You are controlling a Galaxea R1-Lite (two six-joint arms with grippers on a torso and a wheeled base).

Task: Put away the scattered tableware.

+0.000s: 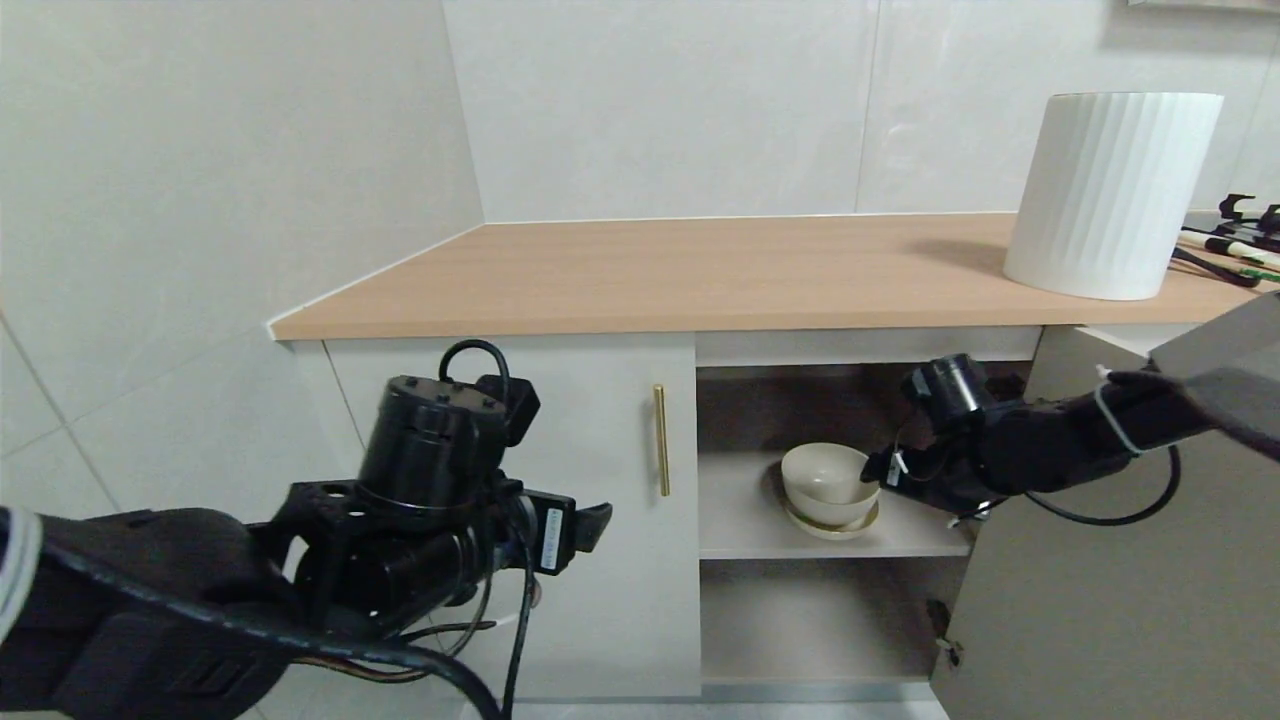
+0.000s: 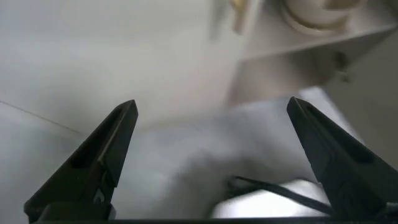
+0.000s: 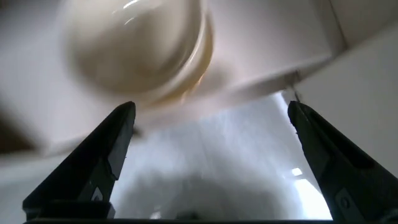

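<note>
A cream bowl sits on a cream plate on the upper shelf of the open cabinet; both show blurred in the right wrist view as bowl on plate. My right gripper is open and empty, just right of the bowl at the cabinet opening. My left gripper is open and empty, held low in front of the shut left cabinet door. The bowl and plate peek in at the left wrist view's edge.
A wooden countertop carries a white ribbed cylinder at the right, with pens and tools behind it. The right cabinet door stands swung open. A gold handle marks the shut door. The lower shelf is bare.
</note>
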